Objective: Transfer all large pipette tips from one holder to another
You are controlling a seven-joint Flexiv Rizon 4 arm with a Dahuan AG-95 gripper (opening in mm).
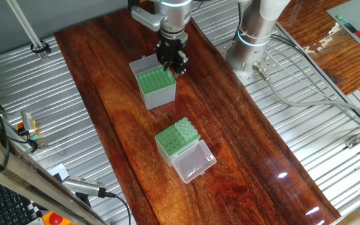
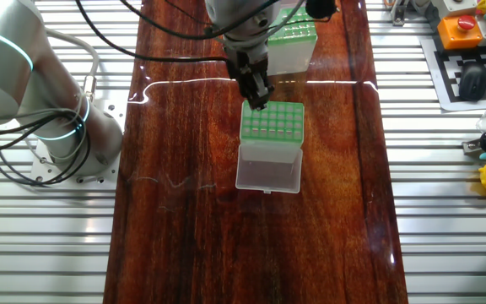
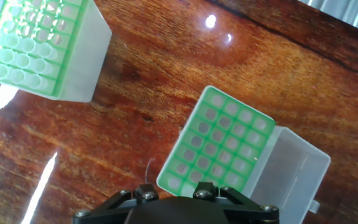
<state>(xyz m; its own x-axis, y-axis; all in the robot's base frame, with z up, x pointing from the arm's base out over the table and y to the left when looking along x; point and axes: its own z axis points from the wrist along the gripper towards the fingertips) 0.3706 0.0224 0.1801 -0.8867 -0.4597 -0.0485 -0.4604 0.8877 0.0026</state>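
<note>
- Two green-topped boxes sit well apart on the wooden table (image 1: 242, 156), so the arm has a clear run between them.
- Over to the gripper (image 1: 174, 64): it hangs fingers-down above one corner of the receiving box (image 1: 158, 97). That looks like lining up on a corner hole.
- Jaws: the fingers are partly open, with no tip pinched between them. The hand view shows both boxes and the table beyond the gripper.
- The receiving box has its clear lid (image 2: 268, 169) folded flat, away from the plate, which leaves every hole open from above. In the hand view those holes read dark and empty.
- The large pipette tips (image 1: 187, 130) stand upright in the supply holder (image 1: 167, 140), collars up, bunched along one side of its plate.
- My call: early days, nearly everything is left to move.
</note>
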